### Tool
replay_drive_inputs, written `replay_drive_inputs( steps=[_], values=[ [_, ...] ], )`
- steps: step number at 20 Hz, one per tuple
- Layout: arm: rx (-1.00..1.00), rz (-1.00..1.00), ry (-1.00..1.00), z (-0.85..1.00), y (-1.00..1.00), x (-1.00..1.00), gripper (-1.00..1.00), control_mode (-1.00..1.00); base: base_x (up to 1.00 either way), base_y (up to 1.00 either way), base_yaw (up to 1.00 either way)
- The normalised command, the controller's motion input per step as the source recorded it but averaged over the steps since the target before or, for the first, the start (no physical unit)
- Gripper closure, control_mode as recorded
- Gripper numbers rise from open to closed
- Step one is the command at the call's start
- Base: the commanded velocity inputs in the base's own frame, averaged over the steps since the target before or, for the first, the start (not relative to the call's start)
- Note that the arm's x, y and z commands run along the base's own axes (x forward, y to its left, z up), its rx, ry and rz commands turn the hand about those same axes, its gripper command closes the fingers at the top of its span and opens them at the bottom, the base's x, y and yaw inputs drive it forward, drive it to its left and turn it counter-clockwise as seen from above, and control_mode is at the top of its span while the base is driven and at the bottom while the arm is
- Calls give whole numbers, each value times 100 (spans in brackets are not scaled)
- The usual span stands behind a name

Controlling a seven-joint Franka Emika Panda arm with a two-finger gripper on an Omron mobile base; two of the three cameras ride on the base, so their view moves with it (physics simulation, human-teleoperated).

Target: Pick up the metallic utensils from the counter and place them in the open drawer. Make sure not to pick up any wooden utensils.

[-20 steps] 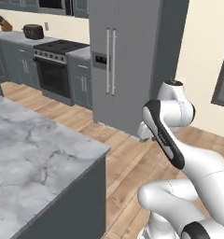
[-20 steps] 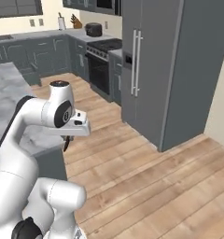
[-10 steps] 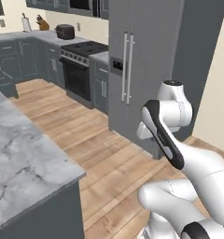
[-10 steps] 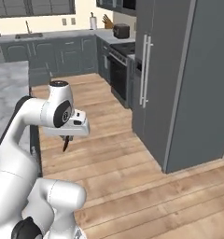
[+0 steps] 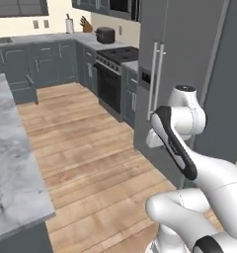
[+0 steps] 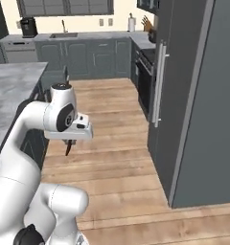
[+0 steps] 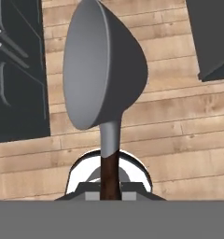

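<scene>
A metallic utensil (image 7: 104, 70) with a round grey head and a thin dark handle fills the hand view, with my gripper (image 7: 110, 193) shut on its handle. In the right base view the gripper (image 6: 69, 142) hangs under the folded arm over the wooden floor, the utensil (image 6: 67, 150) pointing down from it. The marble counter (image 5: 12, 163) lies to the left, (image 6: 11, 79) beside the arm. A dark box, the open drawer (image 5: 25, 89), juts from the counter's far end (image 6: 53, 79). The wooden utensils are out of view.
A tall dark fridge (image 5: 189, 49) stands close on the right (image 6: 198, 95). Beyond it are a black range (image 5: 113, 74) and grey wall cabinets (image 6: 83, 55) with a sink. Bare wooden floor (image 5: 86, 143) runs between the counter and the fridge.
The whole picture has shifted: the base has turned, so the far cabinets and sink have come into view. The arm keeps its folded pose with the utensil still gripped.
</scene>
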Motion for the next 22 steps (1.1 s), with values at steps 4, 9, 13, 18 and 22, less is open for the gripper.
replay_drive_inputs(
  steps=[4, 9, 13, 18, 22],
  values=[
    [0, 0, 0, 0, 0, 0, 100, 100, 100, -11, 37],
    [0, 0, 0, 0, 0, 0, 100, 100, 100, -10, 11],
    [0, 0, 0, 0, 0, 0, 100, 100, 100, 6, 12],
    [0, 0, 0, 0, 0, 0, 100, 100, 100, 1, 25],
    [0, 0, 0, 0, 0, 0, 100, 100, 100, -12, 24]
  ],
)
